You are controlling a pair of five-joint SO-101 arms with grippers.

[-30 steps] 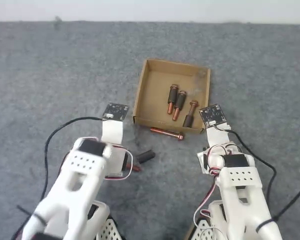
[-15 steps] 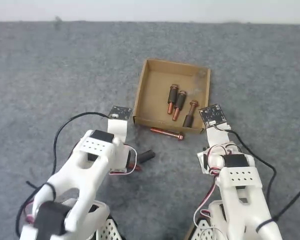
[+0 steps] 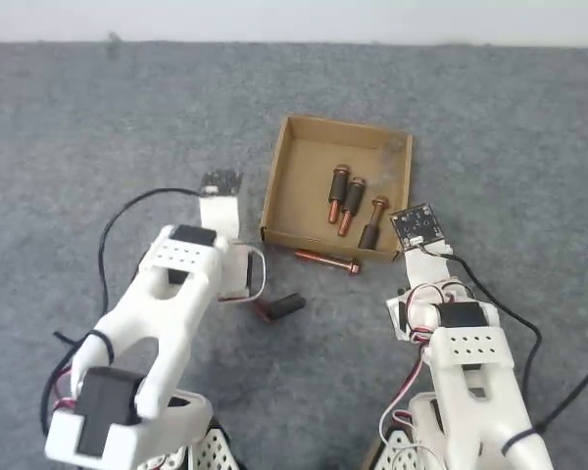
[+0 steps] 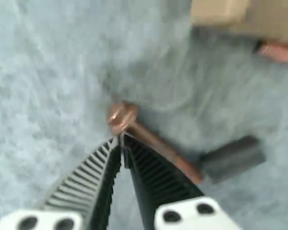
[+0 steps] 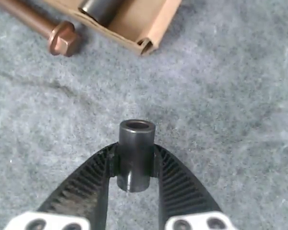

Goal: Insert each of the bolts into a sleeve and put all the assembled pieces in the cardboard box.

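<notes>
The cardboard box (image 3: 273, 181) holds three bolts fitted in sleeves (image 3: 353, 208). A loose copper bolt (image 3: 326, 260) lies on the carpet just in front of the box. Nearer me, another bolt (image 4: 151, 141) lies with its end at or in a black sleeve (image 4: 233, 158), also seen together as a bolt and sleeve (image 3: 279, 306). My left gripper (image 4: 121, 140) is shut, with nothing between its fingers, and its tips are over the bolt's shank just behind the head. My right gripper (image 5: 137, 160) is shut on an upright black sleeve (image 5: 136, 148) above the carpet, near the box's corner (image 5: 146, 45).
Grey carpet covers the whole table, with open room to the left of and beyond the box. The left arm (image 3: 176, 294) and the right arm (image 3: 465, 362) stand at the near edge, cables trailing beside them.
The left arm has swung its wrist away from me, towards the far side. The bolt and sleeve stay on the carpet. The right arm has not moved.
</notes>
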